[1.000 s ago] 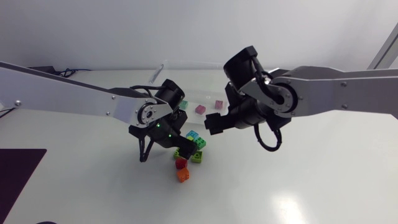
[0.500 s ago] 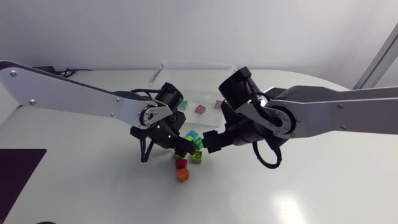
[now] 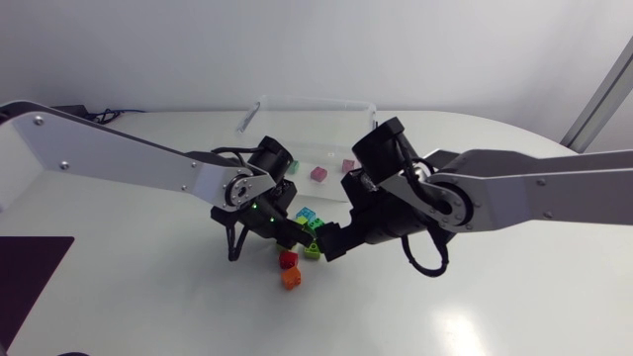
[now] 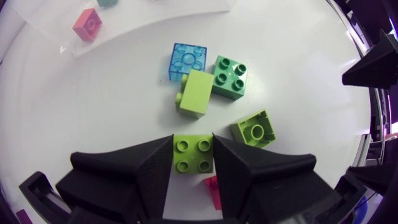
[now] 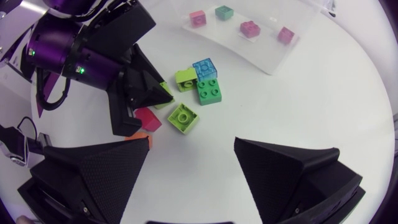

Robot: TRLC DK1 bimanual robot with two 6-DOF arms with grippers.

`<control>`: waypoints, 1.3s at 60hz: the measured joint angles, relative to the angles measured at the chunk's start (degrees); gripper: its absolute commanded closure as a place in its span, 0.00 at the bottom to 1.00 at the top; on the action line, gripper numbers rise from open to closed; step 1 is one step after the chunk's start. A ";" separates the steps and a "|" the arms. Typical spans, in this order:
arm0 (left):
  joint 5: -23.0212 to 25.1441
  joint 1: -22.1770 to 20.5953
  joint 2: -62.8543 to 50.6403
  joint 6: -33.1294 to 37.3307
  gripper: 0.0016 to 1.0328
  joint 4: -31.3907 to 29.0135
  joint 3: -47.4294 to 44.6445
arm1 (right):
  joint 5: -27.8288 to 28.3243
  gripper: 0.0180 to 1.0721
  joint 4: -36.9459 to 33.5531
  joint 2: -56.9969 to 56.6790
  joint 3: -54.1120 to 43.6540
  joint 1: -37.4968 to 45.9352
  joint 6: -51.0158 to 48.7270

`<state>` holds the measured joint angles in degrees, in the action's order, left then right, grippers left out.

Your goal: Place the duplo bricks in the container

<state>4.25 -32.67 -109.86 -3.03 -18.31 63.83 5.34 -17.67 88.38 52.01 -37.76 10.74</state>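
The left gripper (image 4: 193,144) is seen clamped on a lime brick (image 4: 193,155), with both fingers pressed against its sides. Whether that brick rests on the table cannot be told. A red brick (image 4: 212,188) is largely hidden under one finger. The right gripper (image 5: 193,165) is held with its fingers wide apart, near the loose cluster: a blue brick (image 5: 204,68), a dark green brick (image 5: 209,91) and two further lime ones. An orange brick (image 3: 290,281) is mostly covered in the right wrist view. The clear container (image 3: 316,98) is set beyond the cluster, apart from the clamped brick. Its walls are hard to trace, and four small bricks are seen inside.
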 measured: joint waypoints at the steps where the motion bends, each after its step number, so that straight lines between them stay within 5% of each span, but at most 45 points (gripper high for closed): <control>1: 0.00 0.00 0.13 0.02 0.79 0.04 -0.17 | 0.44 0.05 0.09 0.02 0.00 0.07 -0.35; 19: 0.02 2.40 7.41 0.09 0.80 -0.48 -2.14 | 11.02 0.05 1.60 1.42 0.02 4.26 -7.58; 41: 0.04 6.64 17.42 0.24 0.80 -0.61 1.57 | 10.71 0.05 -8.76 9.90 7.17 5.27 -22.08; 58: 0.02 7.98 18.71 0.11 0.80 4.50 7.91 | 10.86 0.05 1.53 10.27 4.22 6.75 -29.81; 78: -0.22 10.97 15.41 -1.22 0.80 10.51 14.19 | 10.27 0.05 1.31 13.70 3.52 6.29 -37.57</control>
<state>4.03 -21.69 -94.45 -4.25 -7.79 78.02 15.62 -16.36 102.08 55.53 -31.46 -26.83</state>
